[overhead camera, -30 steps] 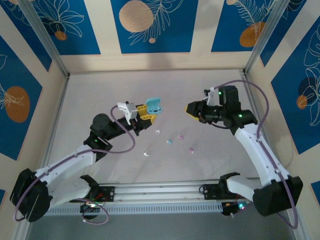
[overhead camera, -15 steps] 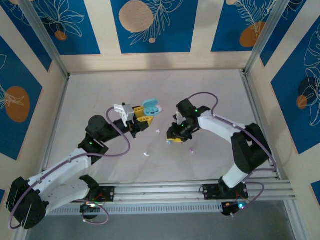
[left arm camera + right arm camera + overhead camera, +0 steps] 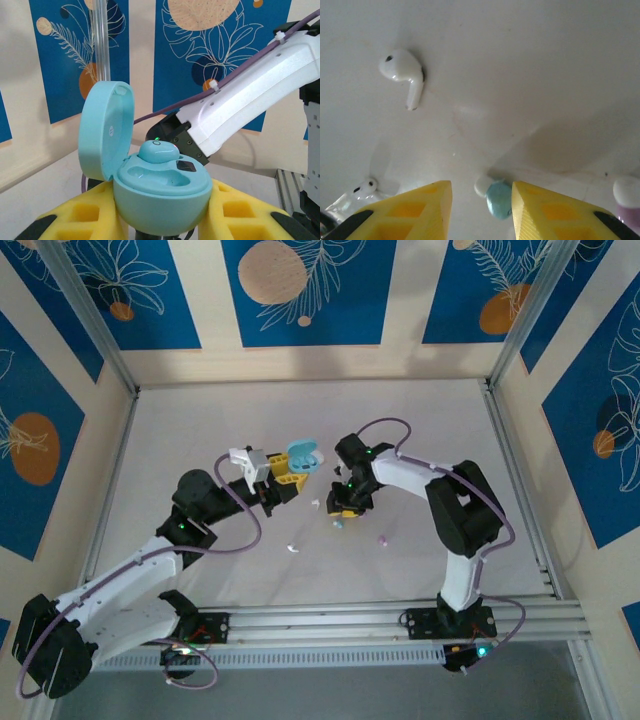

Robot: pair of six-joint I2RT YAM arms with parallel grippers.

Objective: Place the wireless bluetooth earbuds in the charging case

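Above the desk (image 3: 200,420) the left hand (image 3: 288,476) is clamped on the open teal charging case (image 3: 150,185), with one teal bud (image 3: 157,151) seated and the other well empty. The right hand (image 3: 480,195), part-open and holding nothing, straddles the loose teal earbud (image 3: 499,200) lying on the desk. The earbud sits off-centre near one finger, so centre first, then close gently on its body.

The table (image 3: 200,420) bears white earbuds (image 3: 400,67), a teal earbud (image 3: 498,200) and two pink earbuds (image 3: 381,539).
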